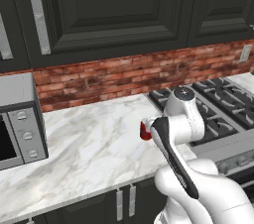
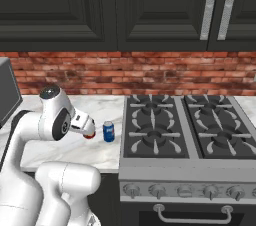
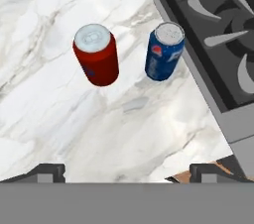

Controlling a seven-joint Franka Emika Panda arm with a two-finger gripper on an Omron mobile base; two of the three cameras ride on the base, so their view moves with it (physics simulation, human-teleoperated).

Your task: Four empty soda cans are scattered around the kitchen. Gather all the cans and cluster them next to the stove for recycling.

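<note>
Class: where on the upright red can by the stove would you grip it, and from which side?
Grip the red can across its round wall, claw descending from above. It stands upright, and the blue can stands apart on its stove side.

— How is the white Franka arm with dark joints [image 1: 181, 134] posed?

— It rises from the base, folds at the elbow and reaches forward and down, its wrist bent so the hand looks down from above.

— And the two-finger gripper [image 3: 126, 171]?

— Its two small dark fingertips [image 3: 47, 171] stand far apart at the sides of the hand view, jaws spread wide with nothing between them.
</note>
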